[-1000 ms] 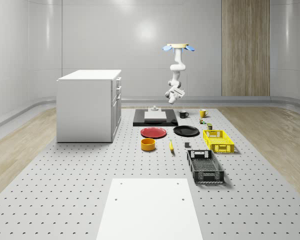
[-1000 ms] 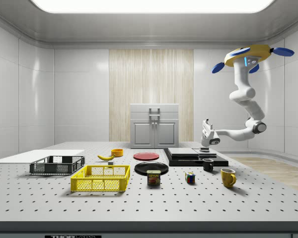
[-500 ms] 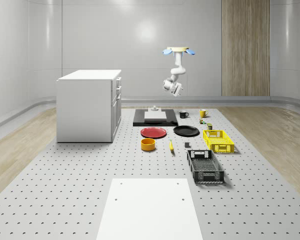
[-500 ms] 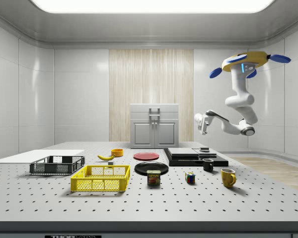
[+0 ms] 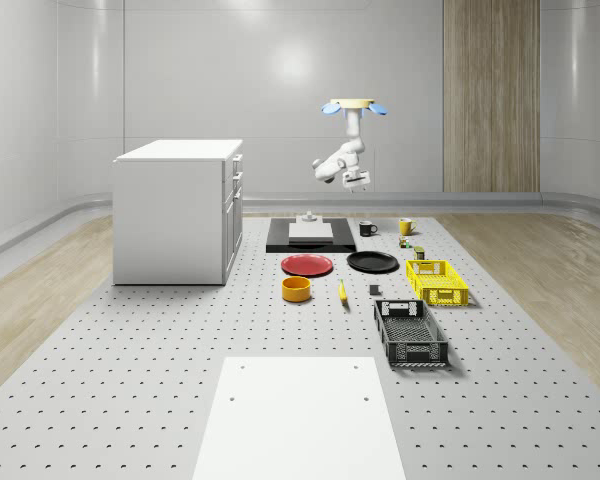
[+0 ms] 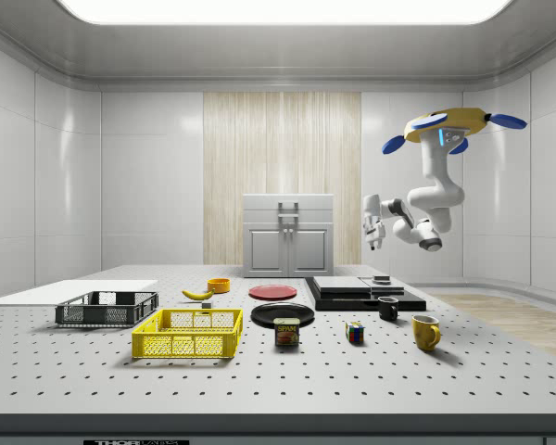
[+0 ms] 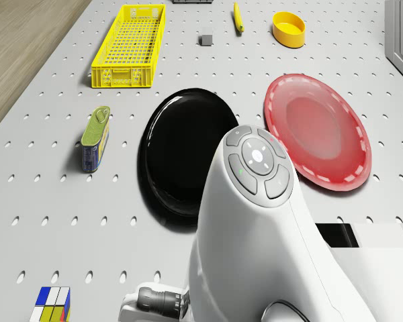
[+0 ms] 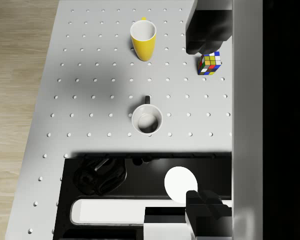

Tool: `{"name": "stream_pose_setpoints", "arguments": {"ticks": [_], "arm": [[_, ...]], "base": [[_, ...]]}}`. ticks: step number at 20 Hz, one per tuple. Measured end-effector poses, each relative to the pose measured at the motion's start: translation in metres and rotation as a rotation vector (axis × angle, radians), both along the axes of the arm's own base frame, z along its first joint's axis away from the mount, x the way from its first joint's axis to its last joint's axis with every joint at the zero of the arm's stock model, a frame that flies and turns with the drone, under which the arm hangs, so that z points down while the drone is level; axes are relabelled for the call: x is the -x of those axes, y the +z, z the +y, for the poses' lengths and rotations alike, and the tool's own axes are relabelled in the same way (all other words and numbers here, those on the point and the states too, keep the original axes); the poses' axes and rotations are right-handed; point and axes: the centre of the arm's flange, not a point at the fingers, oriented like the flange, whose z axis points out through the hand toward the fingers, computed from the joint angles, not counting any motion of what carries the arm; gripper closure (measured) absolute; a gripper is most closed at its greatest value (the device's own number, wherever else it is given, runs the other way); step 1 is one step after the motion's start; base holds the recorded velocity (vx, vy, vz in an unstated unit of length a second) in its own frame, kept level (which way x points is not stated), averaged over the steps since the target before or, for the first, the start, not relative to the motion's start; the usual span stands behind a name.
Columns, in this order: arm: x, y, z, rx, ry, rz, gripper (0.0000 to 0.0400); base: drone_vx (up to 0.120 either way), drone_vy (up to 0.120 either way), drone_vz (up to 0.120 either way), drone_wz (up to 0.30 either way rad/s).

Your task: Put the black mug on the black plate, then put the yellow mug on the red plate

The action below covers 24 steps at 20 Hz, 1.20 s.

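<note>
While your drone (image 6: 452, 124) hovers high above the table's (image 6: 278, 371) far end, over the black slab (image 6: 366, 293), the arm is folded up beneath it. Going left to right in the side view, you have the red plate (image 6: 272, 292), black plate (image 6: 283, 313), gripper (image 6: 372, 235) up in the air holding nothing, fingers spread apart, then the black mug (image 6: 388, 309) and yellow mug (image 6: 425, 332), both on the table off their plates.
</note>
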Motion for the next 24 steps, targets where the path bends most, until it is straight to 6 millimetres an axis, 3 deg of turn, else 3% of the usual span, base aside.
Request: {"name": "stream_pose_setpoints", "arguments": {"ticks": [6,13,19,24], "arm": [[0.000,-0.002,-0.011,0.108,-0.003,0.003,0.0000],[0.000,-0.002,-0.014,0.147,-0.004,0.005,0.0000],[0.000,-0.002,-0.015,0.157,-0.004,0.005,0.0000],[0.000,-0.002,-0.016,0.161,-0.004,0.005,0.0000]], "base": [[-0.007,0.000,-0.120,0.000],[-0.114,0.000,-0.120,0.000],[0.000,0.000,-0.120,0.000],[0.000,0.064,-0.120,0.000]]}}
